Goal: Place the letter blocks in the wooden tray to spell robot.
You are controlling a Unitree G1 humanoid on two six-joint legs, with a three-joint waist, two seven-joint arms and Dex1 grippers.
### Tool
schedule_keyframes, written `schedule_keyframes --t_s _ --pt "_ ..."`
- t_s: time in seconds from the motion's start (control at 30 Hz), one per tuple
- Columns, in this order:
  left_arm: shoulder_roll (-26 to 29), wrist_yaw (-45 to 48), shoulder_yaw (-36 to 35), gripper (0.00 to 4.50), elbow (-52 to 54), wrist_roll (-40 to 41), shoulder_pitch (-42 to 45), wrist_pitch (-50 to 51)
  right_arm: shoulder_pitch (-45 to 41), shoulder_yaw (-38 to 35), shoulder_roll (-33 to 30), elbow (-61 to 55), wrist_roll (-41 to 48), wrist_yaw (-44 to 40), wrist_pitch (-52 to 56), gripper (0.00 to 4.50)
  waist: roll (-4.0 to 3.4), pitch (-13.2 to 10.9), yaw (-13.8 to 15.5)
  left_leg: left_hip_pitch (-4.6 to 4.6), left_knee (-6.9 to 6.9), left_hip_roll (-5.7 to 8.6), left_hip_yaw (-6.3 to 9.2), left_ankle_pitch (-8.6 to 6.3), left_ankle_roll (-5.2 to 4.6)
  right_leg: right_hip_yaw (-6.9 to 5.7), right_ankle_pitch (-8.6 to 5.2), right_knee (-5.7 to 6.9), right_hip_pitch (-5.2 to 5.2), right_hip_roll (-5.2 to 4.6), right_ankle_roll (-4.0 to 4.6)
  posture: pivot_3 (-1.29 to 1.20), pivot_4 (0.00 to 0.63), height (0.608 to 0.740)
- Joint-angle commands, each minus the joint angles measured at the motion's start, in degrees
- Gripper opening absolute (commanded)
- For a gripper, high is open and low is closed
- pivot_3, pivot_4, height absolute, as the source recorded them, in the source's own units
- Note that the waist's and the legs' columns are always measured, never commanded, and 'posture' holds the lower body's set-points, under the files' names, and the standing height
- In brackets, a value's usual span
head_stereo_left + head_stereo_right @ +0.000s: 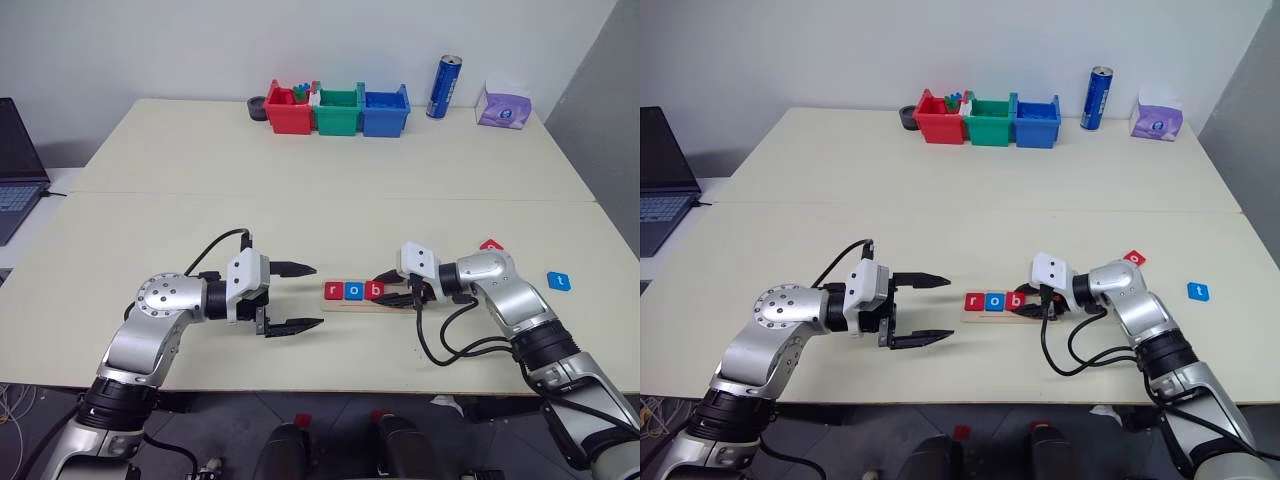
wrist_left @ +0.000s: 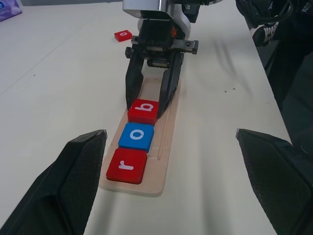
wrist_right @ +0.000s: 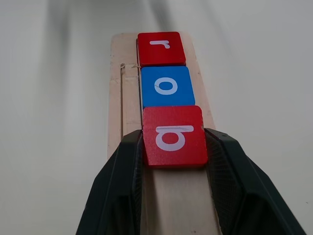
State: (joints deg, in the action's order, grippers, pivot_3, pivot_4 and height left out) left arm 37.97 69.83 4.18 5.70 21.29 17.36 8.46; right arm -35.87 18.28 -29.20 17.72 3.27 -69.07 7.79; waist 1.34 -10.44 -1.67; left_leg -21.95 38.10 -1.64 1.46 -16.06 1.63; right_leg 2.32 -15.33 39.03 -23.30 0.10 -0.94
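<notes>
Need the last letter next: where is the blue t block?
The blue t block lies loose on the table, to the robot's right of the right gripper, beyond the wooden tray.

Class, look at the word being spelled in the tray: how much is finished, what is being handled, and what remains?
Done: the red r and blue o sit in the wooden tray. In hand: the right claw grips the red b beside the o. Left: the red o tile and blue t tile lie on the table. The left claw is open, holding nothing.
</notes>
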Motion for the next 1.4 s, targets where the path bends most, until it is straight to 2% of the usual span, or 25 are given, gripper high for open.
schedule_keyframes --t_s 0.03,1.3,1.4 --pt "0.5 -0.2 -0.9 4.50 0.6 0.2 0.9 -0.7 -1.8 -0.6 -0.7 0.2 -0.3 -0.8 -1.1 1.46 0.00 0.0 0.0 0.00 0.00 0.00 0.00 0.00 0.00 0.00 0.00 0.00 0.00 0.00 0.00 0.00 0.150 0.740" --pt "0.1 -0.4 -0.4 4.50 -1.8 -0.9 2.4 -2.7 -2.6 -0.6 0.1 1.0 -0.9 -3.1 -1.1 1.46 0.00 0.0 0.0 0.00 0.00 0.00 0.00 0.00 0.00 -0.01 0.00 0.00 0.00 0.00 0.00 0.00 0.150 0.740" --pt "0.0 -0.4 -0.4 4.50 -2.2 -1.1 2.7 -2.8 -2.8 -0.6 0.0 1.2 -1.0 -3.0 -1.2 2.50 0.00 0.0 0.0 0.00 0.00 0.00 0.00 0.00 0.00 -0.01 0.00 0.00 0.00 0.00 0.00 0.00 0.150 0.740"
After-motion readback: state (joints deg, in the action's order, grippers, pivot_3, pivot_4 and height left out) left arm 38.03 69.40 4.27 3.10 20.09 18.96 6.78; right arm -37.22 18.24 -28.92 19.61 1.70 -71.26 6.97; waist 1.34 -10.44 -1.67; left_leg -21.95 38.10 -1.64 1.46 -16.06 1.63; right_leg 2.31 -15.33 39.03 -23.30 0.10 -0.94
